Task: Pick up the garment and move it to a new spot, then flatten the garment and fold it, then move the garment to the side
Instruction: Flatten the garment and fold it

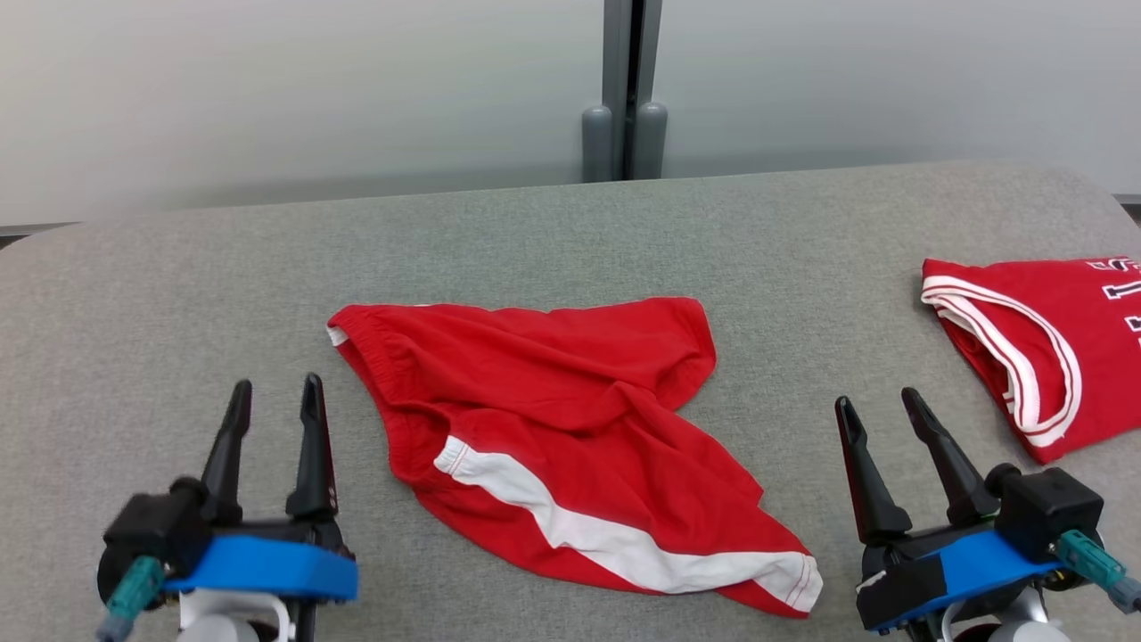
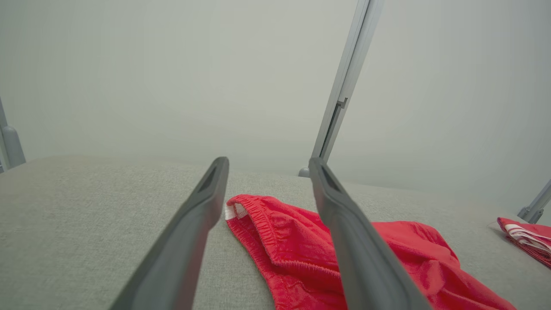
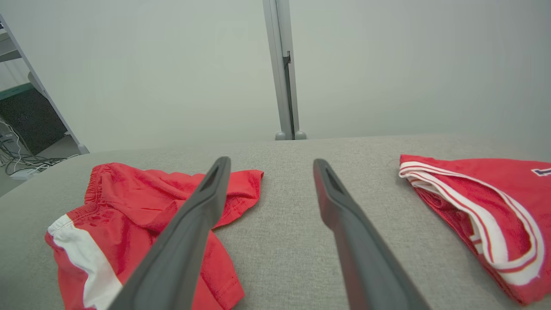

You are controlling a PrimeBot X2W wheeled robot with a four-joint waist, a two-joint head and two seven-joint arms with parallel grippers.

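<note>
Because the red shorts (image 1: 553, 437) lie crumpled in the middle of the grey worktop (image 1: 535, 223), with one leg twisted across the other and the white side stripe (image 1: 615, 535) slanting toward the near edge, the flattening looks not yet done, and most of the risk sits in how the cloth is taken. The left gripper (image 1: 276, 383) hovers just beside the elastic waistband (image 1: 379, 374), fingers apart and holding nothing. The right gripper (image 1: 876, 398) hovers between the shorts and a jersey (image 1: 1043, 357) with white trim near the right edge, its fingers likewise apart and empty. A pinch that catches only the top layer of the waistband would probably let the shorts hang open and bunch further when pulled. A pinch into the twisted middle could lock the fold in rather than release it. Coming down too steeply, the long fingers might dig into the worktop's woven cover and drag it along with the cloth. If the two grippers pull unevenly, the far leg may stay tucked under and spoil the fold. On the right, a wide sweep could snag the jersey's trim, and setting the shorts aside there risks landing them on top of it.
</note>
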